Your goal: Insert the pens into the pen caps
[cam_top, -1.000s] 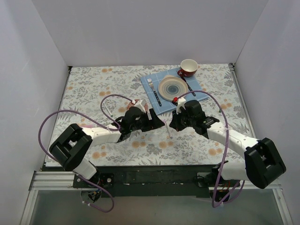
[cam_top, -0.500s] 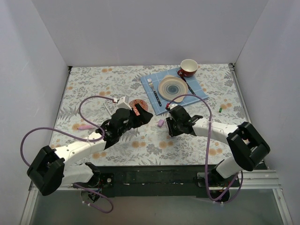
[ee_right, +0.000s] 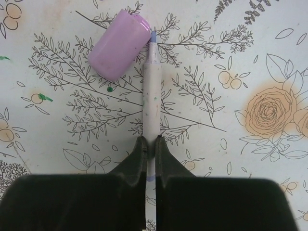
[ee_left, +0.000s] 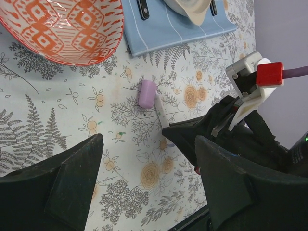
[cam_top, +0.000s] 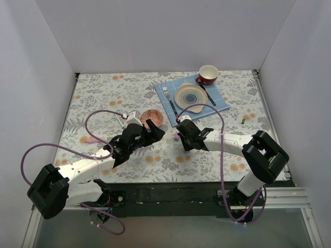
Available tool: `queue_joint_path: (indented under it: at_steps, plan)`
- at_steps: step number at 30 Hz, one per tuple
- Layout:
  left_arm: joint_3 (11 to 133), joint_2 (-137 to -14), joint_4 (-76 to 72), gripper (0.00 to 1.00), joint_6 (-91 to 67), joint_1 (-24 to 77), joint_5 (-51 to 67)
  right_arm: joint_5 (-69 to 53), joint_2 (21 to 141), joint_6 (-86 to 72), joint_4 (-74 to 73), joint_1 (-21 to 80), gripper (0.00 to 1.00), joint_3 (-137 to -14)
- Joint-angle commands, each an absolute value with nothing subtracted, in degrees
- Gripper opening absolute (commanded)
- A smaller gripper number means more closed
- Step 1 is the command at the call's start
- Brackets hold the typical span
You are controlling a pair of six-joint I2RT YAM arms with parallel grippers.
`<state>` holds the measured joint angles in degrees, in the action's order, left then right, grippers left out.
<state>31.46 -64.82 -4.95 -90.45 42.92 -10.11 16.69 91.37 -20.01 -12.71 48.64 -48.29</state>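
Pink pen (cam_top: 94,139) lies flat on the counter (cam_top: 103,98), at 9 o'clock of my left gripper (cam_top: 156,132) and well apart from it. Left gripper has its jaws wide apart, holding nothing, hovering over the floral print. Red patterned bowl (cam_top: 152,118) is just at its 12 o'clock in the top view. Lilac cap (ee_right: 119,45) is on its side between my two grippers. Blue-tipped pen (ee_right: 151,101) has its tip just beside the cap's end, at the cap's 3 o'clock, not inside it. Can't tell if the tip touches the cap. My right gripper (ee_right: 150,143) is clamped on that pen's barrel, and the pen points to 12 o'clock in the right wrist view. Green cap (cam_top: 243,120) is at 3 o'clock of the right gripper, well apart, near the counter's right edge.
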Motion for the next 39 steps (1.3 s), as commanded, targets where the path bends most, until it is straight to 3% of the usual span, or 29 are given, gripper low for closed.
queue_joint_path:
  at_steps: [1,9,23,30,34,39]
  plan:
    - [31.02,-65.65,-4.83,0.74,-92.11,42.8,-8.18,17.58,91.07,-21.53,-15.47,49.75,0.01,-44.84]
    - [35.42,-77.6,-9.65,0.71,-93.96,43.33,-0.71,17.4,82.45,-22.67,-10.81,50.62,0.01,-39.47]
    - [42.89,-91.92,-16.08,0.73,-92.99,47.81,-0.09,14.77,69.61,-26.63,-5.1,53.26,0.01,-33.49]
    - [45.7,-96.76,-16.7,0.68,-93.08,49.57,-0.09,12.66,67.24,-27.77,-3.43,53.96,0.01,-32.87]
    - [46.76,-98.44,-17.22,0.59,-93.25,50.18,-0.09,11.87,66.36,-28.3,-2.64,54.49,0.01,-32.43]
    - [45.79,-97.39,-19.42,0.04,-93.6,50.45,2.37,10.99,65.13,-28.48,-2.55,54.49,0.01,-31.91]
